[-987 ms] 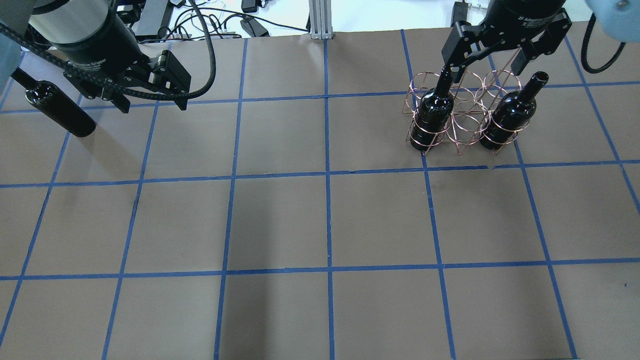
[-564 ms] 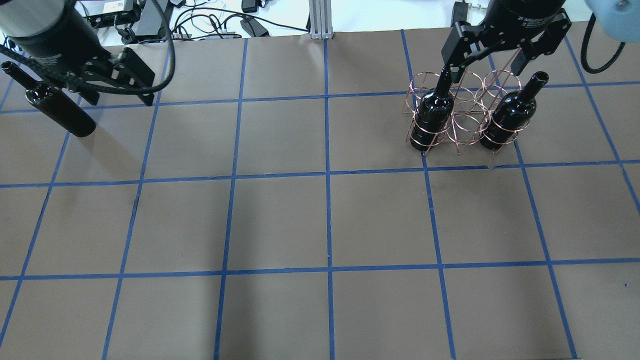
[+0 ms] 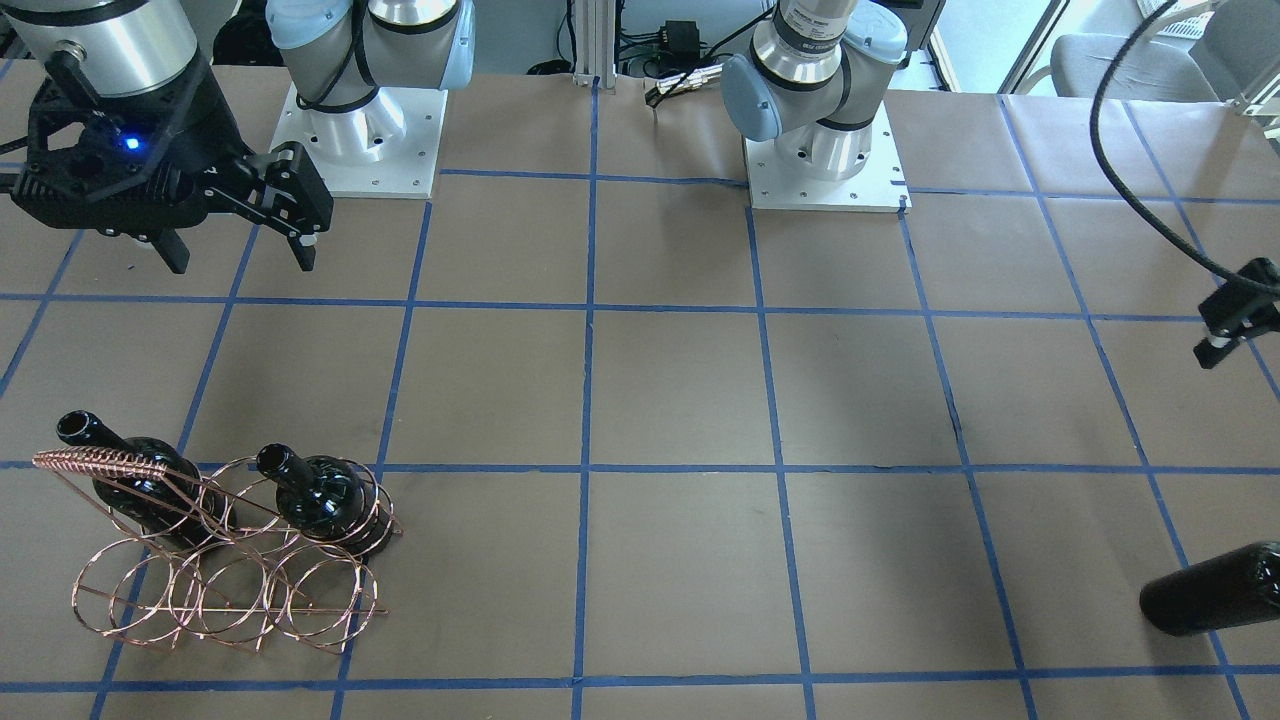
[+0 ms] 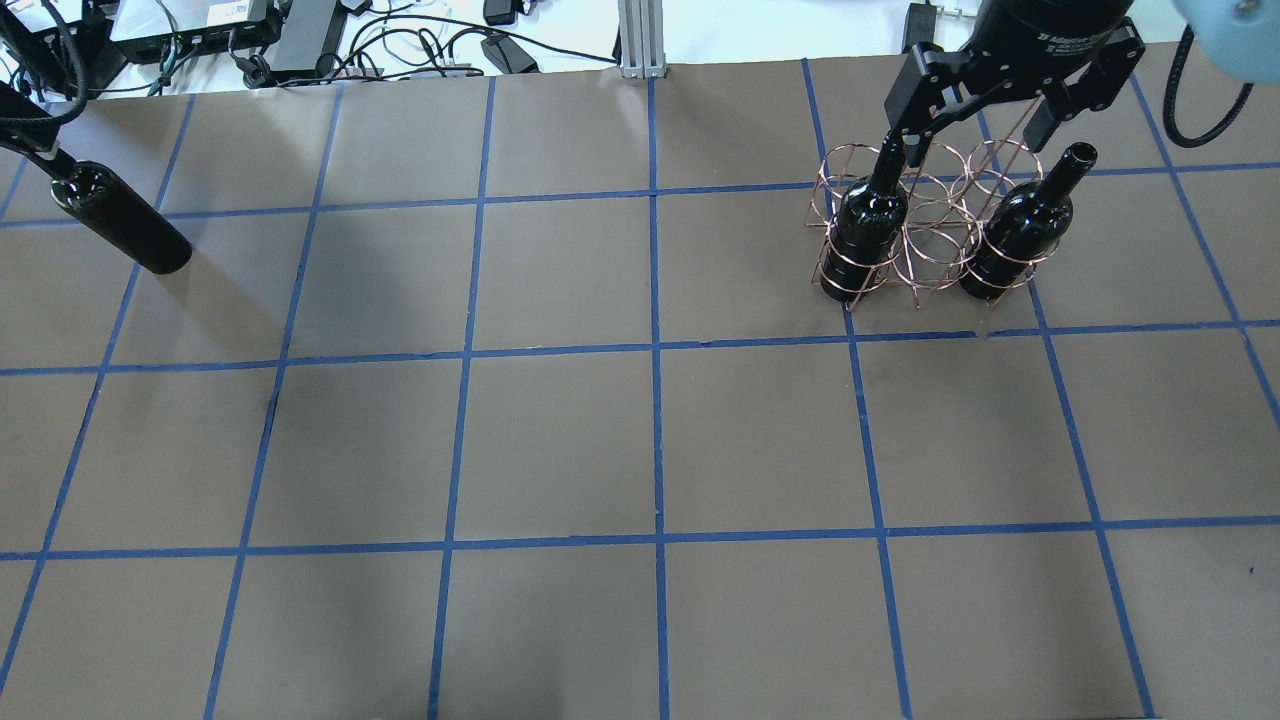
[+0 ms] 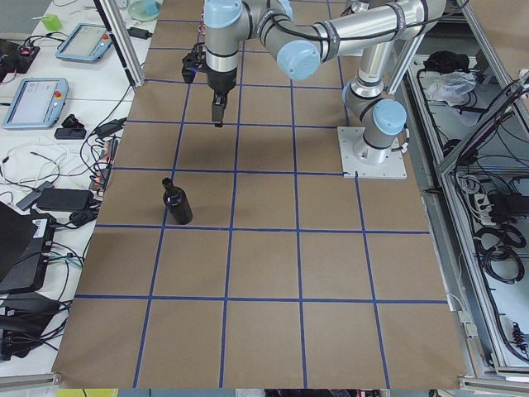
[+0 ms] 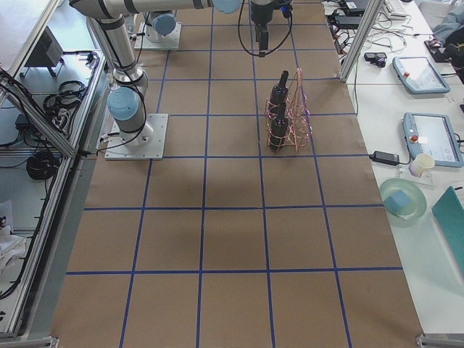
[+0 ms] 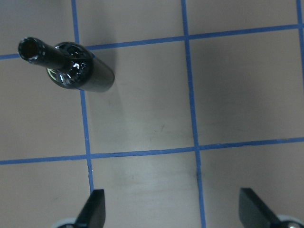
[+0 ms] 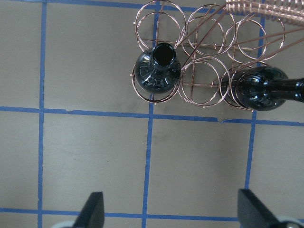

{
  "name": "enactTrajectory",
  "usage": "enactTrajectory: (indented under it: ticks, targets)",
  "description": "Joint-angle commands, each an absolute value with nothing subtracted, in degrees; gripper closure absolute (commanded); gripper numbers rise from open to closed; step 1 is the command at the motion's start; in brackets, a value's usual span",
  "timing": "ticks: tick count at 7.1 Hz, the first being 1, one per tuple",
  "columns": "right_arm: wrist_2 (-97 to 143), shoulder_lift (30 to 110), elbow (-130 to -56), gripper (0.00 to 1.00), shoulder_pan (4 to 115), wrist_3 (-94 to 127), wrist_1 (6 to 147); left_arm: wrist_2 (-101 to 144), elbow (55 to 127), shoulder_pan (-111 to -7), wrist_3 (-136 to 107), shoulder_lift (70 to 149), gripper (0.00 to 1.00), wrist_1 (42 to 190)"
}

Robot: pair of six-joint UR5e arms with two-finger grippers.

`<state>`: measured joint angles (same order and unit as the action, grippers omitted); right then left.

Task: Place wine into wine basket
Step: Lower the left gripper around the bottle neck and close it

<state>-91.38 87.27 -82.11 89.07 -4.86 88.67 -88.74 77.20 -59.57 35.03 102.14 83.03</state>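
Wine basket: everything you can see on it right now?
The wine basket is thin copper-coloured wire: six round rings in two rows of three, with a coiled-wire handle raised above. It stands on the brown-paper table, on the robot's right. Robot-side row: black bottle in one end ring, second bottle in the other, middle empty. Far row empty. Nothing else touches it.

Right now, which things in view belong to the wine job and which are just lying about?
Job: lone wine bottle, standing apart; wine basket; two seated bottles; left pincer and right pincer, both open.
Lying about: cables beyond the table's far edge; teach pendants on the side bench; paper cup.
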Motion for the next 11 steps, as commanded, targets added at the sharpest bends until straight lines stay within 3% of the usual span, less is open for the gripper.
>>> enactTrajectory:
  ticks: [1,7,11]
  targets:
    - [-91.49,87.54,-82.18,0.00,89.03,-4.75,88.59,-88.68,69.55,-57.05,37.35,110.88,0.00,81.22]
    - [-91.32,87.45,-82.18,0.00,88.95,-4.83,88.68,-82.91,68.12,-55.02,33.34,119.79,0.00,70.40]
    - [-91.32,87.45,-82.18,0.00,88.95,-5.44,88.94,-82.71,67.15,-55.02,33.40,122.51,0.06,66.90]
